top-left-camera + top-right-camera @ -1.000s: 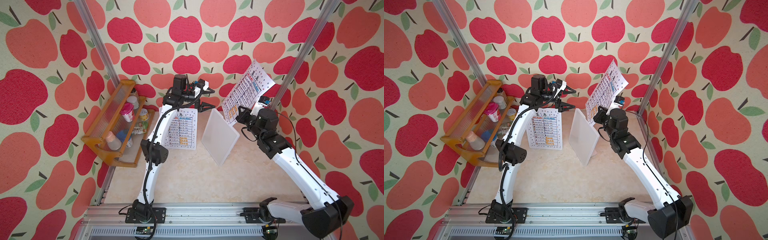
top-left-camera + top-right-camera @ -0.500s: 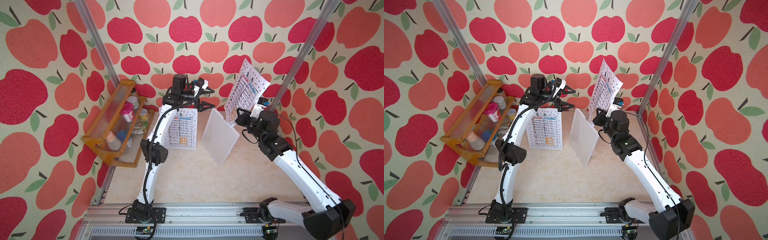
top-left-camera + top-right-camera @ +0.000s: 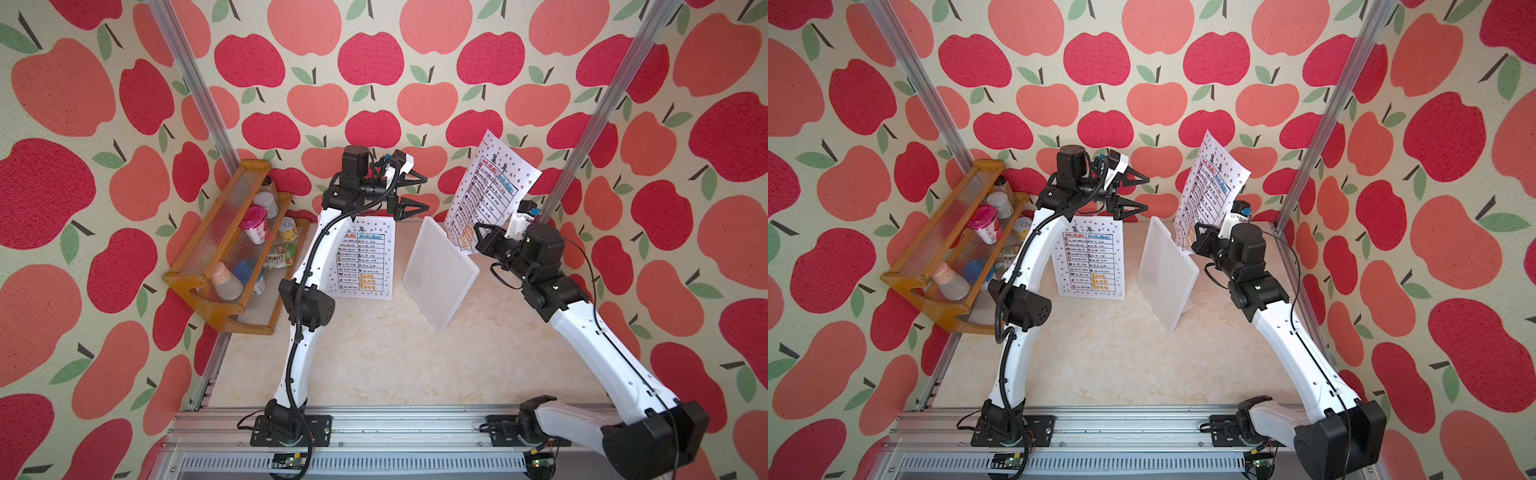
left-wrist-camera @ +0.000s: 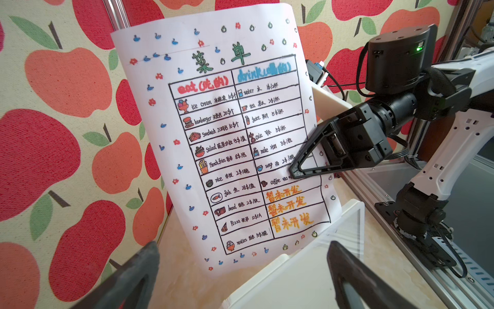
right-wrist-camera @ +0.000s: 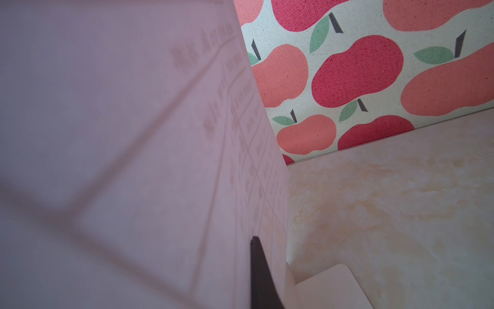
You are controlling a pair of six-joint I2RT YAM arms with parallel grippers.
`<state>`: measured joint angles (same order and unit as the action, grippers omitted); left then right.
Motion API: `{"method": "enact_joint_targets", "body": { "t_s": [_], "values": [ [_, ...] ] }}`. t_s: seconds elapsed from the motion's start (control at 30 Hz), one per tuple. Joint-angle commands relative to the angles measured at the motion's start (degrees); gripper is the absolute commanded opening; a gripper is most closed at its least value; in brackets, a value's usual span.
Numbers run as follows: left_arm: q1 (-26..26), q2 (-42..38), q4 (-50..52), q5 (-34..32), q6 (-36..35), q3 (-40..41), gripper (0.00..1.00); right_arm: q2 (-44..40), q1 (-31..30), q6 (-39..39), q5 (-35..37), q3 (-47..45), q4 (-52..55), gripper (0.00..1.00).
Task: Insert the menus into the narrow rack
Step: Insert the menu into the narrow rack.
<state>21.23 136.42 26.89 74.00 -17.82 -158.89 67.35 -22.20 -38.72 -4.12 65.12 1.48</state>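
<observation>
Two arms noted. The right end effector point(image 4: 295, 171) is clamped on the lower side edge of one menu point(image 3: 486, 187). It holds the sheet upright in the air, bottom corner at the far end of the narrow rack point(image 3: 440, 270), about 1 o'clock from the rack's middle; contact with the rim unclear. The left end effector point(image 3: 424, 193) hangs spread and empty at 11 o'clock of the rack. The second menu point(image 3: 363, 257) stands upright on the tabletop point(image 3: 395, 353) at 9 o'clock. Step, as judged: lining up the first sheet; neither is inserted. Next move calls for squaring the floppy bottom edge with the slot, then lowering.
</observation>
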Motion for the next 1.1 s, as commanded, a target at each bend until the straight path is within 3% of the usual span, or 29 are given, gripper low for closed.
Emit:
{"method": "enact_joint_targets", "body": {
  "t_s": [0.0,1.07],
  "values": [
    [-0.25,-0.35,-5.78,1.66,6.01,0.01,0.99,-0.05,0.53,-1.85,-4.74,0.02,-2.24,0.00],
    [0.00,2.36,-3.52,0.65,5.33,-0.12,0.99,2.32,3.83,-9.19,-15.64,3.45,-7.01,0.00]
  ]
}}
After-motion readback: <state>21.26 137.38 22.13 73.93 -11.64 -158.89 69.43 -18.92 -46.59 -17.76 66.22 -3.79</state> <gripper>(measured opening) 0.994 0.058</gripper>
